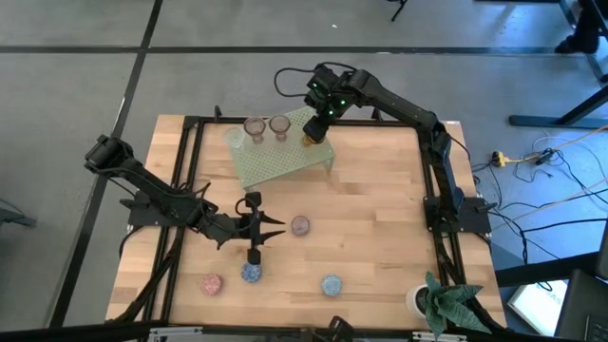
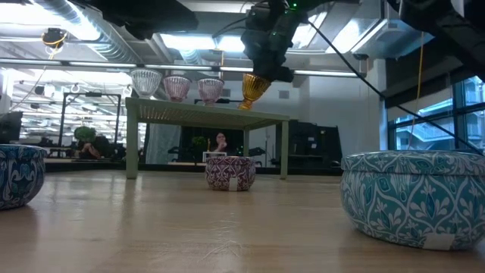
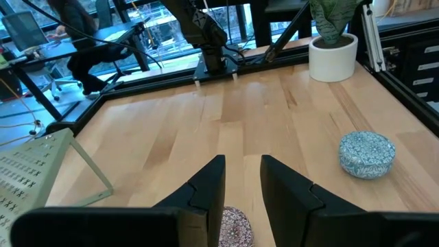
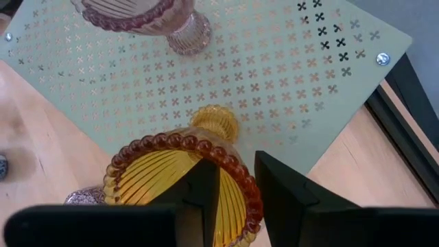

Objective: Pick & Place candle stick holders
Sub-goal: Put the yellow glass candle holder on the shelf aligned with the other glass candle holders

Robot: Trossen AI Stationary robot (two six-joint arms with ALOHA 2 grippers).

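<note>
My right gripper (image 1: 316, 126) is part open around the rim of an amber stemmed glass cup (image 4: 185, 178) over the right end of the pale green rack (image 1: 280, 154). Two pinkish stemmed cups (image 1: 254, 127) (image 1: 278, 123) and a clear one (image 2: 145, 80) stand on the rack top. My left gripper (image 1: 256, 228) is open well above the table; a low mauve cup (image 1: 300, 225) stands below and ahead of its fingers and shows between them in the left wrist view (image 3: 233, 223), apart from them. Two blue cups (image 1: 251, 273) (image 1: 331, 284) and a pink one (image 1: 211, 283) stand on the table's near part. My right gripper is around the amber cup's beaded rim (image 4: 241, 185), one finger (image 4: 202, 195) inside the bowl and one (image 4: 281, 192) outside. The fingers come from above, slanting down. The cup is tilted, its foot (image 2: 244, 105) at the rack top; whether the foot rests there I cannot tell.
A white pot with a green plant (image 1: 432, 299) stands at the near right corner. The black frame (image 1: 190, 142) runs along the table's edges. Bare wood lies between the rack and the mauve cup.
</note>
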